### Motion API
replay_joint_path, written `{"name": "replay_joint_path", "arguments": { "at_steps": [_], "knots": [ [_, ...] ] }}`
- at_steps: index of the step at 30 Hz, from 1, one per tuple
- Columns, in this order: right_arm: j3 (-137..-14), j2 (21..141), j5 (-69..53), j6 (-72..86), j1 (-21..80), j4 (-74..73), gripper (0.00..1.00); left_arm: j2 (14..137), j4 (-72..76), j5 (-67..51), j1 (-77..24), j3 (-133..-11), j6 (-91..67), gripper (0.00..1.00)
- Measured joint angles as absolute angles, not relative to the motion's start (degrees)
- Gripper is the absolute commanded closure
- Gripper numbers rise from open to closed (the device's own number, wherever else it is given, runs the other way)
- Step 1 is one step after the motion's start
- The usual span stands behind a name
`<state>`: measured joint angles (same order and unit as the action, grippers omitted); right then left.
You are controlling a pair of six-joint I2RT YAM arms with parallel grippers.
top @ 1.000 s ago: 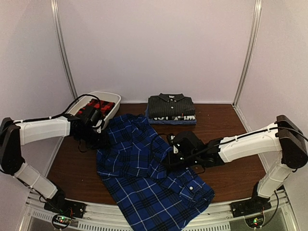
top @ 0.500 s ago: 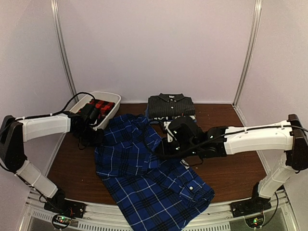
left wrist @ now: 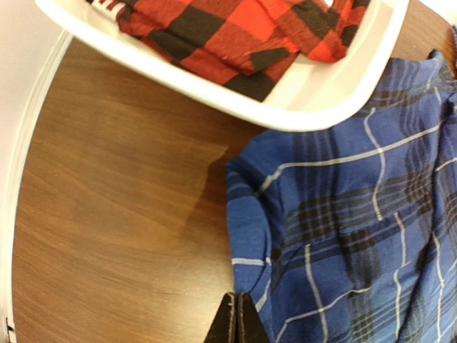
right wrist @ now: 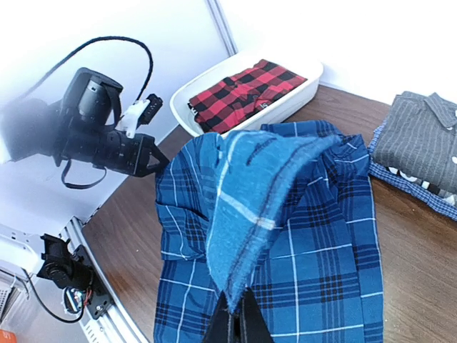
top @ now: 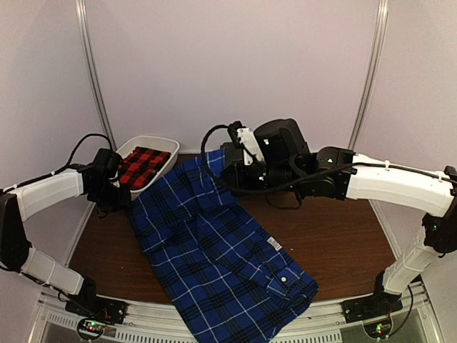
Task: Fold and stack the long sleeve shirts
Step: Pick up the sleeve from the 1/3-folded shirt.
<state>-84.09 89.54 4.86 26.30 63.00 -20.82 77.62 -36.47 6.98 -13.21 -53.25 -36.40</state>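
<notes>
The blue-and-black plaid shirt (top: 214,250) lies spread on the brown table, its hem hanging over the near edge. My left gripper (top: 125,209) is shut on its left edge (left wrist: 246,286) a little above the table. My right gripper (top: 225,171) is shut on a fold of the same shirt (right wrist: 264,193) and holds it raised above the far part. The red-and-black plaid shirt (top: 141,163) lies in the white tub (top: 166,143). The charcoal striped shirt (right wrist: 421,132) lies folded at the back, mostly hidden behind my right arm in the top view.
A folded blue patterned garment (right wrist: 410,184) lies under the charcoal shirt. The tub (left wrist: 300,114) stands just beyond the plaid shirt's left corner. Pale walls with metal posts close in the back and sides. A metal rail runs along the near edge.
My right gripper has risen and moved to the far side, lifting a fold of the plaid shirt. My left gripper has pulled the shirt's left edge leftward, so the shirt lies flatter.
</notes>
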Motion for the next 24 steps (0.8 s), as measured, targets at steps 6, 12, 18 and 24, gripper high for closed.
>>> {"name": "replay_joint_path", "arguments": {
  "at_steps": [6,12,18,24],
  "knots": [
    [-91.77,96.77,-2.48,23.29,62.98,-21.17,1.0,75.4,-37.78,4.95,-12.05,-52.82,-34.48,0.58],
    [-98.28,105.25,-10.48,21.39,63.0,-21.19,1.0,63.61,-38.22,-3.05,-12.03,-52.84,-32.82,0.48],
    [-103.09,110.06,-18.61,22.13,63.02,-18.48,1.0,51.35,-33.45,-17.89,-13.93,-50.98,-33.36,0.38],
    [-109.65,114.8,-24.64,24.73,63.64,-14.22,1.0,46.92,-26.94,-26.5,-20.69,-47.55,-36.12,0.33]
  ]
}}
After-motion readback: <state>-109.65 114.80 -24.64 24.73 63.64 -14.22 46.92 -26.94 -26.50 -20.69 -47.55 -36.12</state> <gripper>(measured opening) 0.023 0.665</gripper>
